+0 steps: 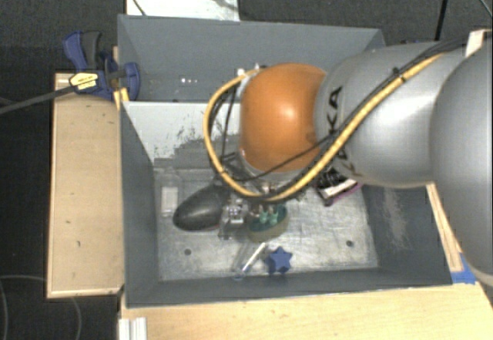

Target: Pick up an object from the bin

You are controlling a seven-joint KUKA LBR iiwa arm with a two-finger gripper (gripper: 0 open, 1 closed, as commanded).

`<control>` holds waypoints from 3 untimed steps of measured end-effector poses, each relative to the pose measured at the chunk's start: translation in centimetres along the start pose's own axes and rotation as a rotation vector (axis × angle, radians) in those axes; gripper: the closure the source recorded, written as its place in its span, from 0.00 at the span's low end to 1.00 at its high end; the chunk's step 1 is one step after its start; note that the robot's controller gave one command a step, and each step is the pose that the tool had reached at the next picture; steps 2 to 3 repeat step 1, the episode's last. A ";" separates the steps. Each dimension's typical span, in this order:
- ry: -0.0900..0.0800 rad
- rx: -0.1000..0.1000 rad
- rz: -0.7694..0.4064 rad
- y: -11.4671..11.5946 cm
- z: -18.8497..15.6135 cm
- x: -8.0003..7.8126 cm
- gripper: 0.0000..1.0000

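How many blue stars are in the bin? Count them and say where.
1. The blue star lies by the bin's wall nearest the view's bottom edge, beside a pale stick; the arm may hide more.

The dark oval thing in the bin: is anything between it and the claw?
Nothing visible. The claw is right beside the dark oval, at its right end; the green disc lies on the claw's far side.

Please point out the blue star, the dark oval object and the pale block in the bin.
blue star [278,260], camera view, on its middle.
dark oval object [196,212], camera view, on its rounded top.
pale block [168,198], camera view, on its middle.
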State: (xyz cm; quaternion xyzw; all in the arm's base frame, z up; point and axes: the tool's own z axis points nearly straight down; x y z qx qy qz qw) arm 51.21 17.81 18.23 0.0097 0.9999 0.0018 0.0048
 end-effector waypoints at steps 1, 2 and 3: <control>0.001 0.000 -0.015 0.2 -9.4 1.0 1.00; 0.001 0.000 -0.015 0.2 -9.4 1.0 1.00; 0.001 0.000 -0.015 0.2 -9.4 1.0 1.00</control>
